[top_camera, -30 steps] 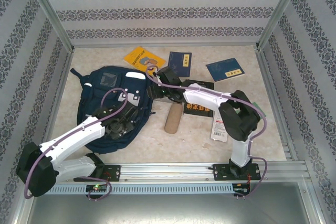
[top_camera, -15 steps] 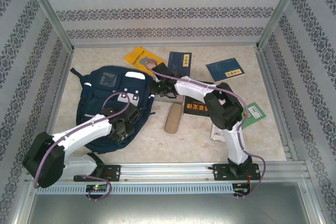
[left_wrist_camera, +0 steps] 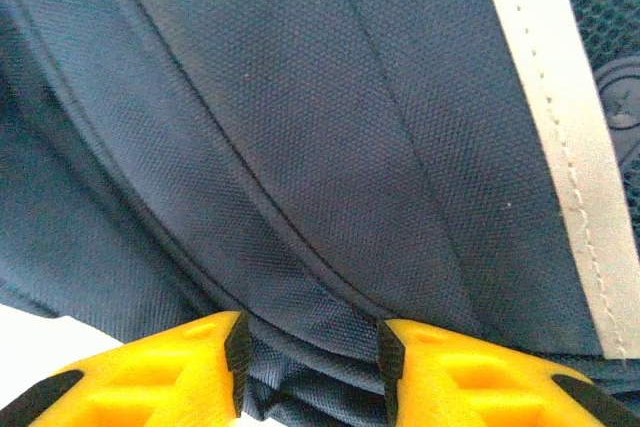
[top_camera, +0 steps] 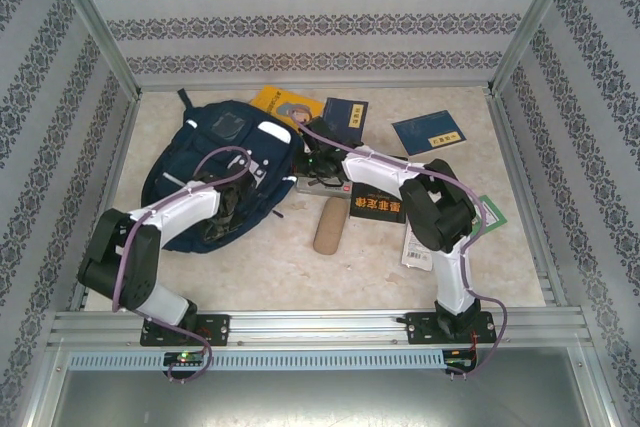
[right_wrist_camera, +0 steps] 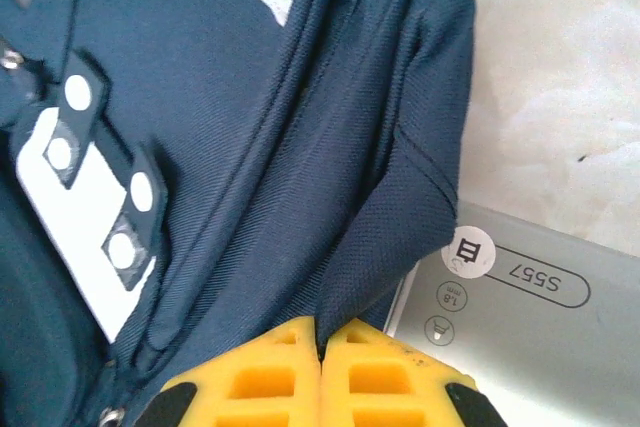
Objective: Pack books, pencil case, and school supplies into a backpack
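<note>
My right gripper (right_wrist_camera: 320, 335) is pinched tight on a loose edge of the large navy blue fabric backpack (top_camera: 188, 169), which lies at the left of the pale table (top_camera: 300, 272). My left gripper (left_wrist_camera: 310, 352) stands partly apart over a fabric ridge, and I cannot tell if it bites. The cloth is soft and limp, so I judge the stiffer seams the best hold. The flat grey box (right_wrist_camera: 520, 292) touches the bag's edge, and the tan-brown oblong pencil case (top_camera: 330, 225) lies outside, so packing seems unstarted.

The left arm (top_camera: 175, 215) and right arm (top_camera: 378, 169) are built of white links and black joints — a purple cable (top_camera: 225, 151) is routed along each. Yellow fingers (left_wrist_camera: 190, 377) with black edges are fitted.
</note>
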Controlling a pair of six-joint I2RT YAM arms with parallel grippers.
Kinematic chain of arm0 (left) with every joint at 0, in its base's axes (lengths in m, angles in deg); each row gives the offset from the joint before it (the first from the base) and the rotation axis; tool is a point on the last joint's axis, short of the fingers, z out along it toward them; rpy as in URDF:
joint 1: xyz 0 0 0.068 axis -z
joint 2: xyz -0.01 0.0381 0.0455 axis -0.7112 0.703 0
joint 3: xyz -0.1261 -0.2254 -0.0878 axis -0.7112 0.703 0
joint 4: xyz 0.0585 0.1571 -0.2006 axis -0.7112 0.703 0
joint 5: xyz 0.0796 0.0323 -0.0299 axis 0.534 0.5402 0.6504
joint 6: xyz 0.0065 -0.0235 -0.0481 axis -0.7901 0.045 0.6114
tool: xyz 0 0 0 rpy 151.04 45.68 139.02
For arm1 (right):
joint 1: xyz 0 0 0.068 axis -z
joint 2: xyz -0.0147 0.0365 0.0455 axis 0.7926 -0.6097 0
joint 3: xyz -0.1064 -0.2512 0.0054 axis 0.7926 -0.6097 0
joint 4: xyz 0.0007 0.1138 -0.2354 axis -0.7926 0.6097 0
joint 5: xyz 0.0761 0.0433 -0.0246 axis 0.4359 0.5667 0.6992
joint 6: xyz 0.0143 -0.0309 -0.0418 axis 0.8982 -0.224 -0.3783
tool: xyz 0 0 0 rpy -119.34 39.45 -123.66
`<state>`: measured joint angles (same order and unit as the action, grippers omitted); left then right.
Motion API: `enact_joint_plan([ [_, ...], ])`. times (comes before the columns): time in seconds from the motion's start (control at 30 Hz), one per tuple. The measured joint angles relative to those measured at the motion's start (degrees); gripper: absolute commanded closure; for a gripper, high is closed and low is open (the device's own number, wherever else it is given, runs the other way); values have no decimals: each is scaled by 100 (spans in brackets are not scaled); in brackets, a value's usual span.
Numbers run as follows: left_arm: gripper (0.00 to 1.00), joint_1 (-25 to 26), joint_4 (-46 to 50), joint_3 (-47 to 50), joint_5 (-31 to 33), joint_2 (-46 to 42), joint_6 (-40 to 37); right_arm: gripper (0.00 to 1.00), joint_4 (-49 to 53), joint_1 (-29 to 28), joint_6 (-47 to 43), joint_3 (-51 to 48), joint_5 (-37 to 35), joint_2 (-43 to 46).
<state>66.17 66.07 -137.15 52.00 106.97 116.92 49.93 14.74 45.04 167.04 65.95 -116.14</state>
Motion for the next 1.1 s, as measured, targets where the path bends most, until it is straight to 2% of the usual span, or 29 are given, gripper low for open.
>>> enact_joint_plan([
  [0.1,44,-13,-52,-57,103,-162,-295,100,-26,39,188,0,74,20],
  [0.2,36,188,-328,96,90,-710,-424,100,-4,59,374,2,160,20],
  [0.33,38,940,-765,485,96,-1665,-389,100,31,59,634,2,289,20],
  [0.5,39,2004,-1316,933,236,-2006,-57,100,33,59,892,2,345,20],
  [0.63,40,2813,-1764,1012,492,-1604,356,100,42,59,1049,2,378,20],
  [0.73,41,3145,-2116,992,774,-1001,702,100,42,57,1158,2,380,20],
  [0.9,46,3268,-2256,702,1270,-122,1283,100,42,57,1241,2,380,20],
  [1.1,48,3265,-2400,280,1685,522,1720,100,44,57,1294,2,382,20],
])
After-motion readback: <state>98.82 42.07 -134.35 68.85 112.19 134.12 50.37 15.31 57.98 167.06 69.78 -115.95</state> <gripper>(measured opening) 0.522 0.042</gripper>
